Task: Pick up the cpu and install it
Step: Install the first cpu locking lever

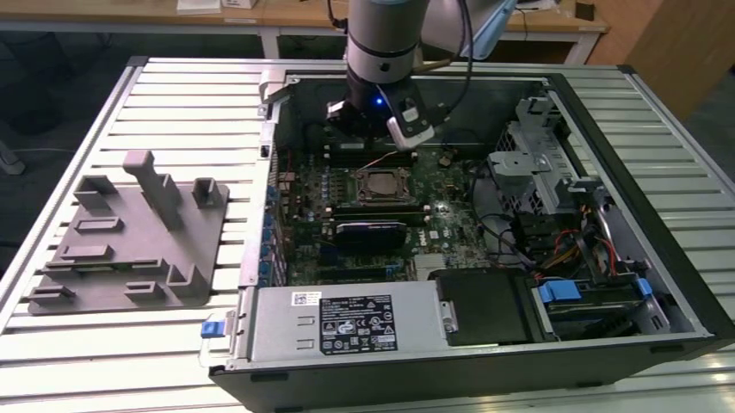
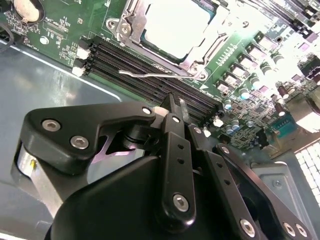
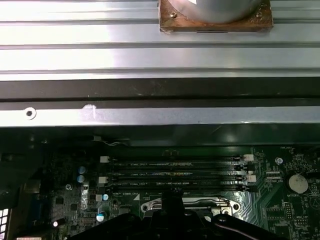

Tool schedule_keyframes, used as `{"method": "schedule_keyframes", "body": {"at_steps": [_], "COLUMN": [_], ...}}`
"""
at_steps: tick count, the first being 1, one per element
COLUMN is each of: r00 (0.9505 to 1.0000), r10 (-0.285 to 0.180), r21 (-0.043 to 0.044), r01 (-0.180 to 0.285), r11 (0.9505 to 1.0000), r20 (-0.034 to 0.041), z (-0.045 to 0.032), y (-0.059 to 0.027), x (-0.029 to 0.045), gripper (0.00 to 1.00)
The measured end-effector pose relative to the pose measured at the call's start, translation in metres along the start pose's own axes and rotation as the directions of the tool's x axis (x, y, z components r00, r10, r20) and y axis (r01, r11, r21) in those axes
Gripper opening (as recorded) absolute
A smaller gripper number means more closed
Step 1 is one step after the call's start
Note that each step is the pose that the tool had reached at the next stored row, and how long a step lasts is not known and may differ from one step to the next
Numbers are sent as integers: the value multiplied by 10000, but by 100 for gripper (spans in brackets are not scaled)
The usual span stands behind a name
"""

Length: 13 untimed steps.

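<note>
In the exterior view we put the small silvery square cpu (image 1: 379,184) at 6 o'clock from the nearby black gripper (image 1: 367,139), fingers (image 2: 169,106) together and empty.

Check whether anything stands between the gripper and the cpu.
Memory slots do. In the second wrist view the cpu lies in its socket on the motherboard, and the gripper hangs over the memory slots beside it.

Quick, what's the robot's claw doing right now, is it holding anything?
Gripper: closed, nothing seen in it; the cpu lies in the socket.
</note>
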State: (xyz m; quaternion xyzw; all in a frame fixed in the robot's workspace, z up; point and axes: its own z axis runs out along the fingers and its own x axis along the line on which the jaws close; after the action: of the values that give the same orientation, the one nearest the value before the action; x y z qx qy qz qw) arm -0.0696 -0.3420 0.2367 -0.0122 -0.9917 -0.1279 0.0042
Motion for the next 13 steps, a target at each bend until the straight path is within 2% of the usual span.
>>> {"method": "schedule_keyframes", "body": {"at_steps": [9,13], "r00": [10000,10000], "r10": [-24,-26], "r21": [-2,-2], "r01": [24,26], "r11": [10000,10000], "r20": [84,92], "z": [56,74], "y": [-15,-19], "x": [-4,-27], "gripper": [11,11]}}
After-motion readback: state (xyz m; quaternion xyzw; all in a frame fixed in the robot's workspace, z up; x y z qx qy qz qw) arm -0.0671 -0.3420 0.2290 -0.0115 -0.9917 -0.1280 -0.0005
